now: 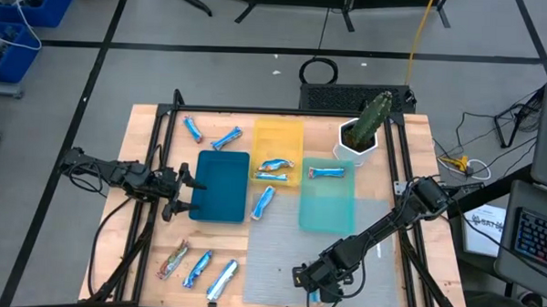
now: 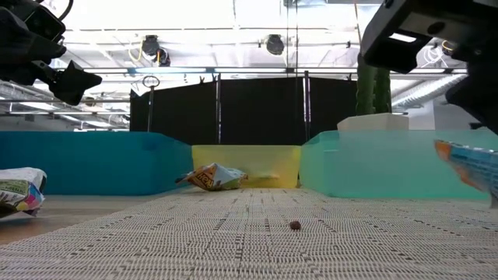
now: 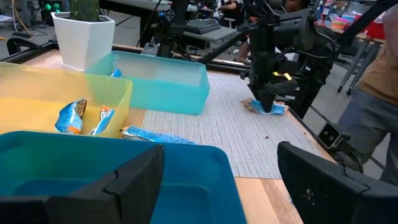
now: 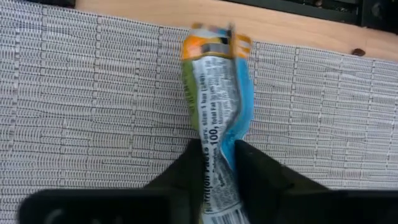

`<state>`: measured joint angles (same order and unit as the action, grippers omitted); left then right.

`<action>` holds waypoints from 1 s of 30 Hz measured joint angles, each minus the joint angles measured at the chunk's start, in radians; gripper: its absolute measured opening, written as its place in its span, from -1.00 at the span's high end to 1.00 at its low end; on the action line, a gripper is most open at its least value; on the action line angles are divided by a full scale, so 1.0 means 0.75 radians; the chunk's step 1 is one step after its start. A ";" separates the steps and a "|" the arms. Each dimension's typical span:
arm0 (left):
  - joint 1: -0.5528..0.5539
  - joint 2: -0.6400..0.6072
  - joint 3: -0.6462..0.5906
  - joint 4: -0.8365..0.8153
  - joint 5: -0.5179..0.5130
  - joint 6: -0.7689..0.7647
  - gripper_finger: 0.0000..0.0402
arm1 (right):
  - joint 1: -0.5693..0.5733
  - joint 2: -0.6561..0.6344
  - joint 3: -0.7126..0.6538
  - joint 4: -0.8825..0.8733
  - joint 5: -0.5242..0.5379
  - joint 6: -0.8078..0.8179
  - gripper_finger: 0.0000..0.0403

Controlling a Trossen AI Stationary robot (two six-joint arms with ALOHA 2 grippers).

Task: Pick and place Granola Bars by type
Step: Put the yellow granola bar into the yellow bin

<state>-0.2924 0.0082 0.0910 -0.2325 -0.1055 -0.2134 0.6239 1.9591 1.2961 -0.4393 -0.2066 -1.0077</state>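
Right wrist view: the right gripper [image 4: 216, 163] pinches the middle of a blue granola bar [image 4: 216, 93] lying on the grey mat [image 4: 93, 93]; its wrapper reads "100". The left gripper [image 1: 183, 194] hangs wide over the blue tray [image 1: 219, 183].

Three trays are sitting in a row across the table [image 1: 147, 131]: the left tray [image 1: 219, 185], the middle tray [image 1: 278, 140] holding two granola bars [image 1: 273, 170], and the right tray [image 1: 327, 208] holding one bar [image 1: 327, 172]. A potted cactus [image 1: 366, 129] is standing behind the right tray. Three bars [image 1: 197, 268] are lying at the near left corner. The right end effector [image 4: 217, 163] is pinching a bar [image 4: 216, 106] on the mat [image 1: 279, 254] near the table's front edge.
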 joint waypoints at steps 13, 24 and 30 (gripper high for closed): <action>0.000 0.000 0.000 0.000 0.000 0.000 -0.55 | -0.016 -0.178 0.033 -0.072 0.215 0.196 0.99; 0.001 0.000 0.000 0.000 0.000 0.000 -0.54 | -0.251 -0.396 0.241 -0.082 0.584 0.530 1.00; 0.000 0.000 0.000 0.000 0.000 0.000 -0.54 | -0.468 -0.398 0.439 -0.089 0.696 0.520 1.00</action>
<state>-0.2921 0.0085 0.0909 -0.2325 -0.1055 -0.2135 0.2732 1.6607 1.6254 -0.5060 0.3153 -0.6178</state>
